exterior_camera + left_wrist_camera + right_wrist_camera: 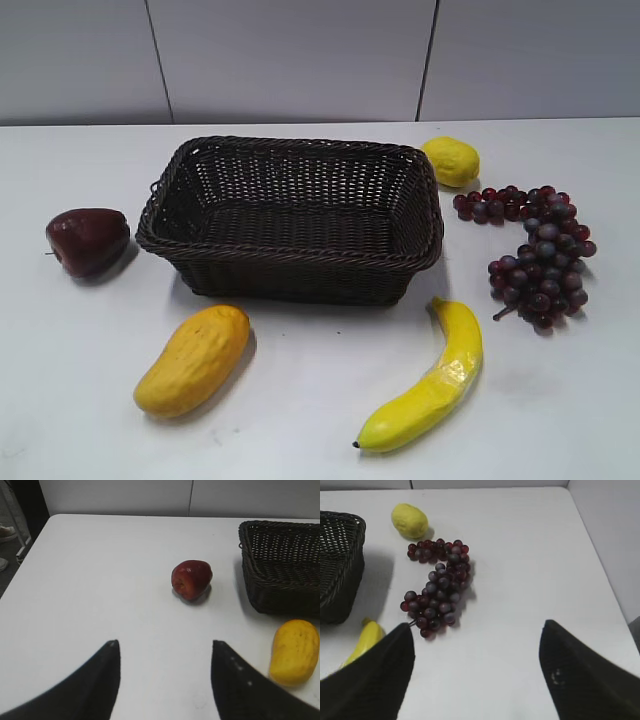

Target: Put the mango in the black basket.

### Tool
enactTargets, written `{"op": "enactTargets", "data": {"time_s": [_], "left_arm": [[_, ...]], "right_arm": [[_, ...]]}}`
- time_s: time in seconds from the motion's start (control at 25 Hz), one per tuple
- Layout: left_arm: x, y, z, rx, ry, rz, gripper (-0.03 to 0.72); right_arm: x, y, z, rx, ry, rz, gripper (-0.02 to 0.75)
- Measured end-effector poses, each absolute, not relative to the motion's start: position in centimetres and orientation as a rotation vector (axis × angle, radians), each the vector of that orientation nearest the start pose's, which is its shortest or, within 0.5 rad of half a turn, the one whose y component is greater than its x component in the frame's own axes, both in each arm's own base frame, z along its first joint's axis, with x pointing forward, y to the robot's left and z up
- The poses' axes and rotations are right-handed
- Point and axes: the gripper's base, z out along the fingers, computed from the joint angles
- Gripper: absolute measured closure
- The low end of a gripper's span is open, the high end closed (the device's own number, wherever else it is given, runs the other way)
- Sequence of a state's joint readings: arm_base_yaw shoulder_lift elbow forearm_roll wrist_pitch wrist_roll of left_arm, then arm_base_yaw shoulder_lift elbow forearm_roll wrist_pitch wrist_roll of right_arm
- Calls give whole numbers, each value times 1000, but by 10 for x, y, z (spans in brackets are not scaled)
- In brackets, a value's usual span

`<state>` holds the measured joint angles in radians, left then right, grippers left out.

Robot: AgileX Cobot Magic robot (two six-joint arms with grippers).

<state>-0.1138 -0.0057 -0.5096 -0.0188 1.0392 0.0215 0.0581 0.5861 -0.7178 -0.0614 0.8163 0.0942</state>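
The mango (pixel 193 360), plump and orange-yellow, lies on the white table in front of the left end of the black basket (pixel 290 262). The basket is empty and stands mid-table. In the left wrist view the mango (pixel 295 651) lies at the right edge, in front of the basket (pixel 280 565). My left gripper (pixel 165 644) is open and empty over bare table, left of the mango. My right gripper (pixel 477 625) is open and empty, near the grapes. Neither gripper shows in the exterior view.
A dark red apple (pixel 87 240) lies left of the basket. A yellow banana (pixel 430 385) lies front right. Purple grapes (pixel 535 250) and a lemon (pixel 451 160) lie right of the basket. The table's left edge (pixel 20 565) and right edge (pixel 600 555) show.
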Motion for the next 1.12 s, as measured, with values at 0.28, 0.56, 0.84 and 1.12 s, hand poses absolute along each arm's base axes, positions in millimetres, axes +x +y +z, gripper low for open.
{"op": "enactTargets", "data": {"time_s": [0.28,0.56,0.84,1.12], "left_arm": [[-6,-1,282,136,2004,-81,249],[-6,-1,282,135,2004,-83,249],[-6,-1,282,134,2004,-83,249],[-6,-1,282,134,2004,-83,249]], "right_arm": [[180,11,355,63,2459,87,144],[247,32,340,69,2712,231,144],[271,118,308,-144,2883,313,144],[248,217,282,-254,2963,337,146]]}}
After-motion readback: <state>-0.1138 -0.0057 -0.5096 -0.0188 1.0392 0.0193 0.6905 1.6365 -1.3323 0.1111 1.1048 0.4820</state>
